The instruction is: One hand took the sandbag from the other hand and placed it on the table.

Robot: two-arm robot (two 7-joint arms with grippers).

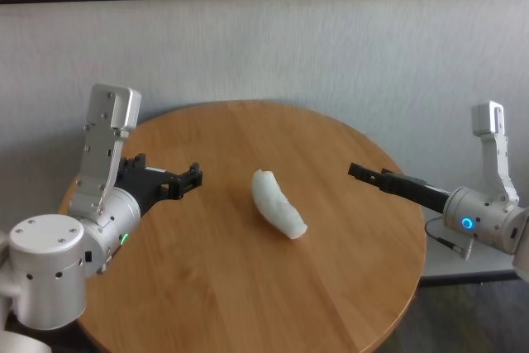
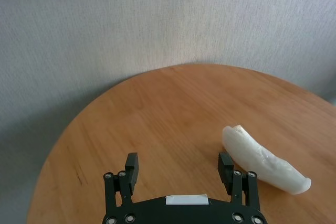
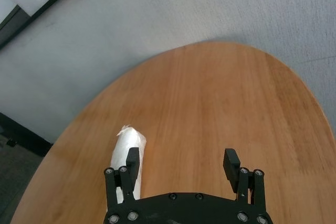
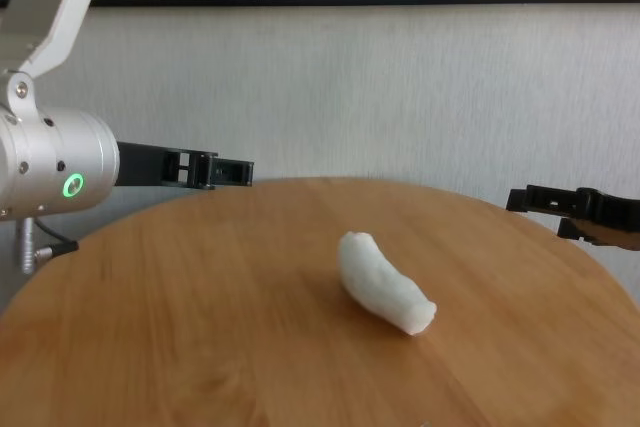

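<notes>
Sandbag is lying free mid-bench, between the left tool and right tool, both hovering spread and empty, suggesting placement is done.

A small white lumpy sandbag pouch on a round light-brown wood-grain tabletop, between two black claws, against a pale grey wall.

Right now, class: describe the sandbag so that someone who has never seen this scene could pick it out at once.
Find the large round wooden table. Near its middle, between the open left gripper and the open right gripper, lies the sandbag, touched by neither. It is the only soft white thing there: a small, lumpy, slightly curved pouch, unlike the hard black grippers on either side.
</notes>
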